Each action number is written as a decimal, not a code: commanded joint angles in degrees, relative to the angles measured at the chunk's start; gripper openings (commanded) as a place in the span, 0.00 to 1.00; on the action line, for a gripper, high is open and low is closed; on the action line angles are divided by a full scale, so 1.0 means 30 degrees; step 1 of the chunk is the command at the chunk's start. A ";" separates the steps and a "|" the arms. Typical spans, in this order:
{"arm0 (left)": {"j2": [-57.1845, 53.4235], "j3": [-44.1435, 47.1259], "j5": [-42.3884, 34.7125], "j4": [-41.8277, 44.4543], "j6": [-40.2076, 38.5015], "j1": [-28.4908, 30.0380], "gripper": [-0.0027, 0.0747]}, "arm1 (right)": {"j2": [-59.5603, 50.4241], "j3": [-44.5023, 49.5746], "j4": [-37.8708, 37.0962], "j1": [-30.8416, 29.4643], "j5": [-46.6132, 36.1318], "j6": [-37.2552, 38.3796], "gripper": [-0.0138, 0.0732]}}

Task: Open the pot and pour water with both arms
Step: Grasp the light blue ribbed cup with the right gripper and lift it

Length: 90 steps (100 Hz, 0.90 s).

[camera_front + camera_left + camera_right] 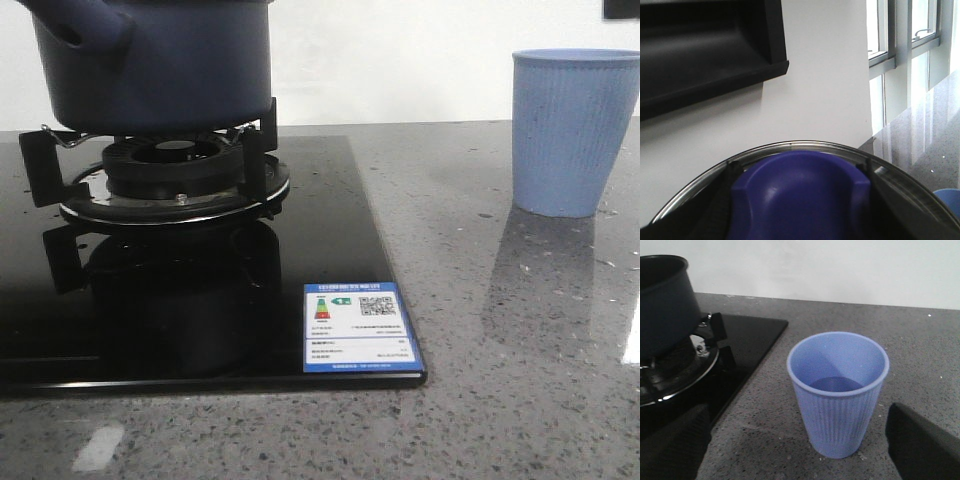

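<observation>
Nearest in the front view lies the speckled grey stone counter [500, 420], polished enough to mirror what stands on it. On it rests a glossy black glass hob [330, 220] with a blue-and-white energy label [358, 327] stuck at its near right corner. Farther back, a round black burner [175, 170] with angular black pot supports carries the pot [165, 60], dark navy, matte and straight-sided, its stubby hollow tubular handle [85, 22] pointing left. To the right, well apart from the hob, stands a light blue ribbed cup [575, 130], tapering toward its base.

The right wrist view looks down into the cup, showing a smooth inner wall and a darker blue bottom, which the front view hides. The right gripper [800, 460] has its dark fingers [920, 445] spread wide, one on either side of the cup and apart from it.

Only the left wrist view shows a glass lid [790, 148] with a metal rim and a rounded blue knob [800, 195]. The left gripper [799, 210] is clamped on that knob, its dark fingers [720, 200] pressed against both sides.
</observation>
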 commanded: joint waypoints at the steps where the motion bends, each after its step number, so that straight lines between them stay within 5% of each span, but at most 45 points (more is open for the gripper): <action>1: -0.1023 -0.0818 0.0490 -0.1460 0.0006 -0.0132 0.39 | 0.1213 -0.0466 -0.0191 0.0043 -0.3410 -0.0203 0.90; 56: -0.1294 -0.0818 0.0823 -0.1460 0.0006 -0.0132 0.39 | 0.6586 -0.0466 0.0585 0.2586 -1.0393 0.1412 0.90; 90: -0.1294 -0.0818 0.1484 -0.1500 0.0006 -0.0132 0.39 | 0.8094 -0.0466 0.0682 0.2586 -1.1609 0.1491 0.90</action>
